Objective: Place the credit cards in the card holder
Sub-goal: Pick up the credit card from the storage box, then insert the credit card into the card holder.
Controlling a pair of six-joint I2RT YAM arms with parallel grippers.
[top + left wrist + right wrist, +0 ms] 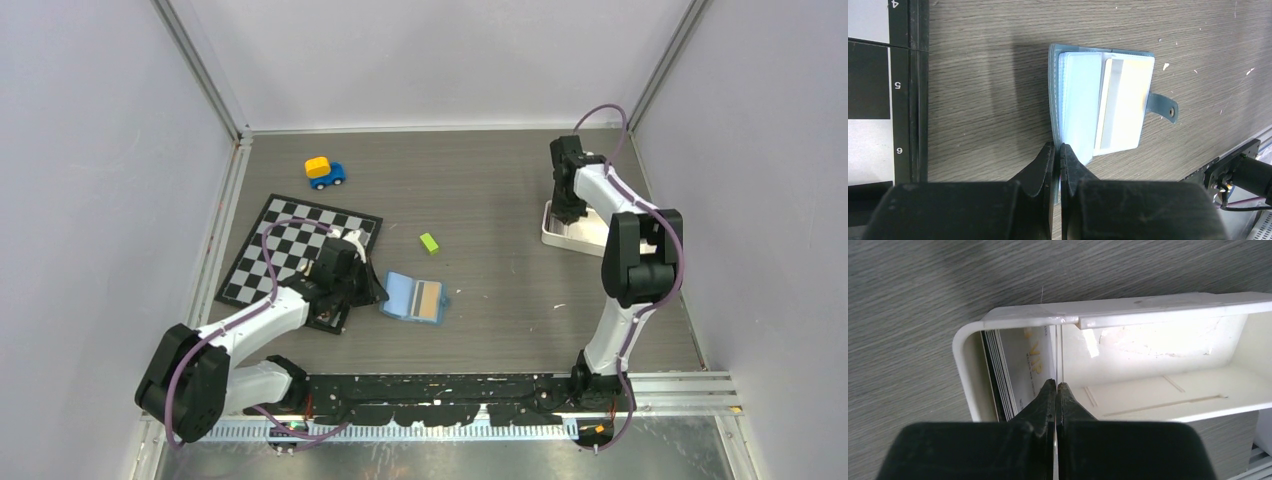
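Note:
The card holder (414, 297) lies open on the table, teal outside and light blue inside (1083, 100), with a tan card (1133, 95) in its right pocket. My left gripper (1058, 148) is shut on the teal edge of its near cover. Several credit cards (998, 370) stand on edge at the left end of the white tray (1158, 310). One pale card has gold lettering (1034, 365). My right gripper (1056, 385) reaches into the tray, shut on a single thin card (1058, 347) that I see edge-on.
A lime-green block (429, 242) lies behind the card holder. A checkerboard mat (285, 245) sits under the left arm, and a blue and yellow toy car (324, 172) stands behind it. Walls close in the left, back and right sides.

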